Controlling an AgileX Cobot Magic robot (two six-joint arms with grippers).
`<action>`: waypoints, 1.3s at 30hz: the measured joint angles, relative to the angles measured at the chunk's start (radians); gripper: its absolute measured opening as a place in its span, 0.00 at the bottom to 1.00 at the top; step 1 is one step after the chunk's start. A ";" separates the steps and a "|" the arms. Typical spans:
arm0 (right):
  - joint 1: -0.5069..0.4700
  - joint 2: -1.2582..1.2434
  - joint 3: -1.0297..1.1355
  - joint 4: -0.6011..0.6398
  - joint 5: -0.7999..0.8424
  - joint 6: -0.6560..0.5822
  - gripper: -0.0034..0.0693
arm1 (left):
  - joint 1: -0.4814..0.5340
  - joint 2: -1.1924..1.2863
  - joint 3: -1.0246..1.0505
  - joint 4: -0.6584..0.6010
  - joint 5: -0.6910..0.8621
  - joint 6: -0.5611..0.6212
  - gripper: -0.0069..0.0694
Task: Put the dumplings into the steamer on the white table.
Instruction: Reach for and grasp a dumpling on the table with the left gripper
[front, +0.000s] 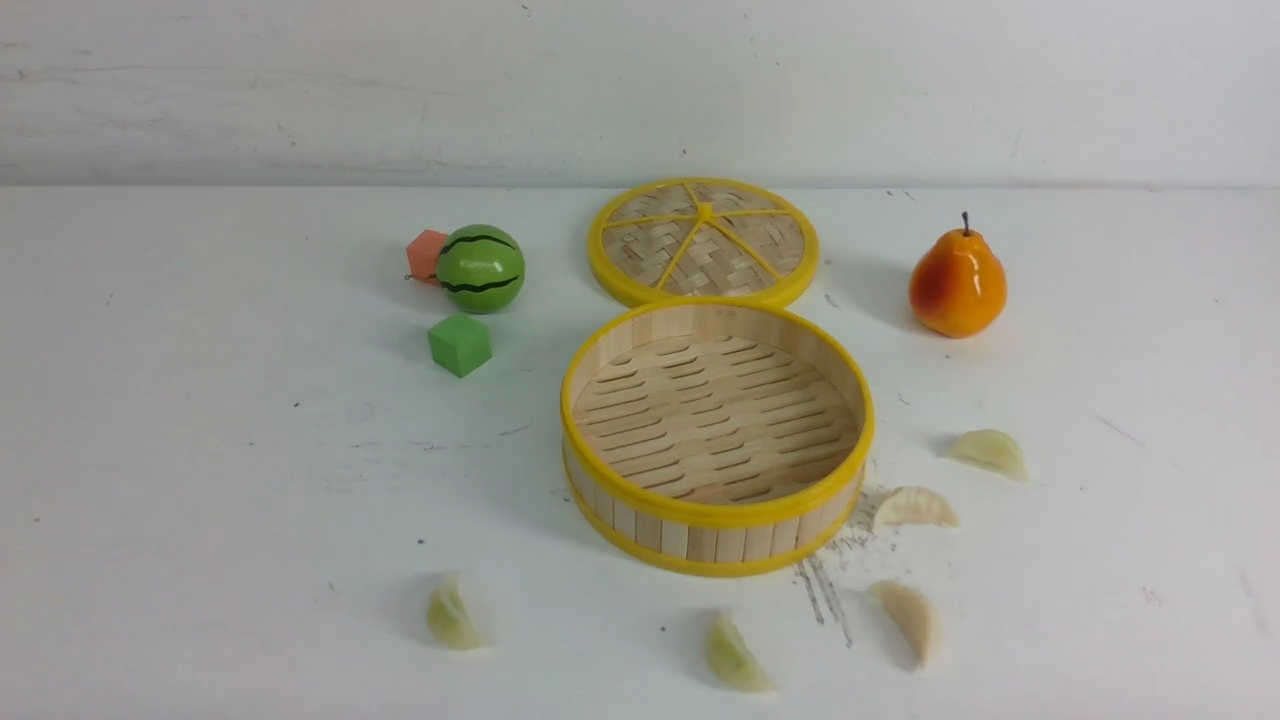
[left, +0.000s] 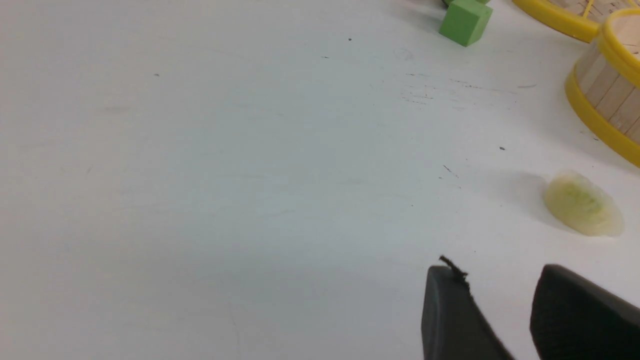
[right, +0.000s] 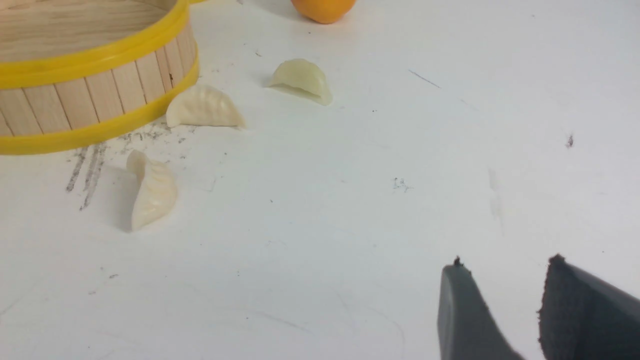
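The bamboo steamer (front: 716, 520) stands empty at the middle of the white table (front: 200, 480). Several dumplings lie around it: two greenish ones in front (front: 452, 612) (front: 735, 655), two cream ones and a greenish one to its right (front: 908, 615) (front: 914, 508) (front: 990, 450). My left gripper (left: 497, 272) is open and empty above the table, near the left greenish dumpling (left: 580, 202). My right gripper (right: 505, 265) is open and empty, well apart from the cream dumplings (right: 150, 187) (right: 204, 107) (right: 302, 79). Neither gripper shows in the front view.
The flat woven lid (front: 703, 240) lies behind the steamer. A toy watermelon (front: 480, 267), a red cube (front: 425, 254) and a green cube (front: 460, 345) sit at the back left. A pear (front: 957, 283) stands at the back right.
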 joint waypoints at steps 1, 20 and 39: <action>0.000 0.000 0.000 0.001 0.000 0.000 0.38 | 0.000 0.000 0.000 0.000 0.000 0.000 0.40; 0.000 0.000 0.000 -0.001 0.000 0.000 0.38 | 0.000 0.000 0.000 0.000 0.000 0.000 0.40; 0.000 0.000 0.000 0.026 0.000 0.001 0.38 | 0.000 0.000 0.000 0.019 0.000 0.000 0.40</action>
